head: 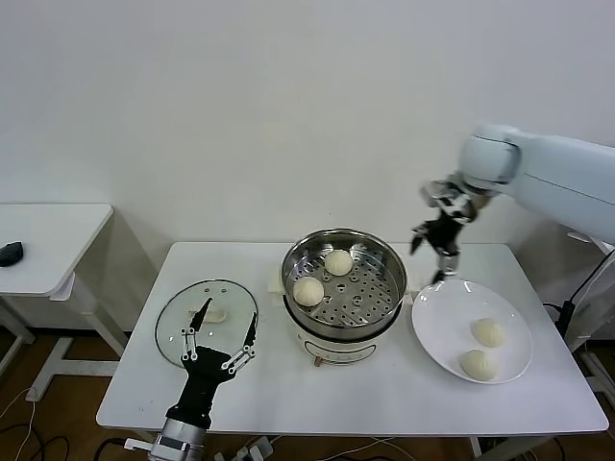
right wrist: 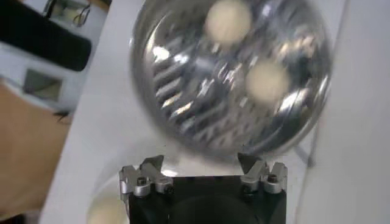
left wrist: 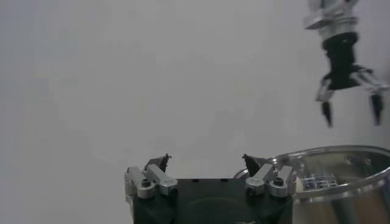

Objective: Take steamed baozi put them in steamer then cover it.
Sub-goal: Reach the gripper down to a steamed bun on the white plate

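Left gripper (head: 219, 331) is held high at the table's front-left edge, jaws spread and empty, over the near rim of the cover (head: 173, 322).

Two steamed baozi (head: 308, 291) lie on the perforated tray inside the steamer (head: 384, 259), which stands at the middle of the table (head: 365, 394); one bun is toward the tray's left side, the other toward its back. Two more buns lie on the white plate (head: 437, 331), just right of the steamer, toward the table's right edge. The cover rests flat on the table's left part, apart from the steamer, its white handle at its centre. Right gripper (head: 434, 252) hovers above the gap between steamer and plate near the table's back edge, jaws spread wide, holding nothing. A second white table (head: 58, 240) stands off to the left.
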Action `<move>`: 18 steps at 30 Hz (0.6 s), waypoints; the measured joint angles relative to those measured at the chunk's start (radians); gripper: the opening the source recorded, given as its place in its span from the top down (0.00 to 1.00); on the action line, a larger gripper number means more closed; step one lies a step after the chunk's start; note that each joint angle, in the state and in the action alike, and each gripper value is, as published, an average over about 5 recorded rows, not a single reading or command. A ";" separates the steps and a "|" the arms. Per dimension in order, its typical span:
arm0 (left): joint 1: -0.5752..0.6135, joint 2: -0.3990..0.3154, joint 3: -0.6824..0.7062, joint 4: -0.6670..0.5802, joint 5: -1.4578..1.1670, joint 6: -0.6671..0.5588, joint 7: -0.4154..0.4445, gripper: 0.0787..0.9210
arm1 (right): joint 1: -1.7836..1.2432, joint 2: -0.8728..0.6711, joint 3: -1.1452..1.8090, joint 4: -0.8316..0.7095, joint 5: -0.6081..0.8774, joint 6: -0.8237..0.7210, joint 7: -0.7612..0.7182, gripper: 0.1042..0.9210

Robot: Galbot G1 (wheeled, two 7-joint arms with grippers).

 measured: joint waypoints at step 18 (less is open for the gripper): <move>0.012 -0.006 -0.010 0.010 0.005 -0.005 -0.001 0.12 | -0.278 -0.182 0.113 -0.026 -0.177 0.034 -0.014 0.12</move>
